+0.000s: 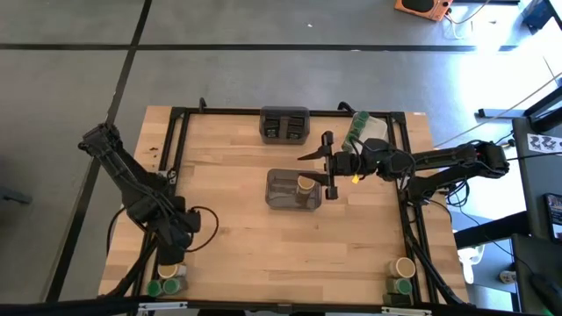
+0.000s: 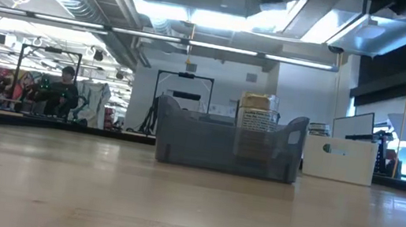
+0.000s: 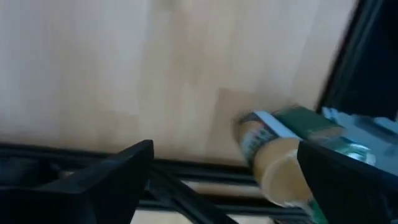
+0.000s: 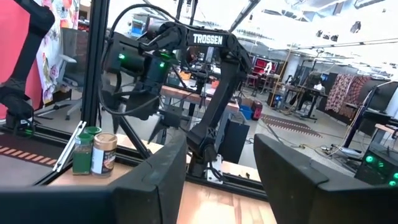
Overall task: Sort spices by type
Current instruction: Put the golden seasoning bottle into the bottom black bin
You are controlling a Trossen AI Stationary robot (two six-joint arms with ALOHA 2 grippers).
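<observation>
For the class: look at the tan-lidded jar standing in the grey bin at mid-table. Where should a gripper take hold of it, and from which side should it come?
Grip the tan-lidded jar around its lid and upper body, coming straight down from above. It stands upright, and the grey bin walls enclose its lower part, so a sideways approach would likely hit them. The right gripper, fingers open, is beside the bin's right edge; the left gripper is at the near-left corner.

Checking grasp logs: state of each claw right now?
Left claw: open, empty, over the jars at the near-left corner.
Right claw: open, empty, beside the grey bin.
</observation>
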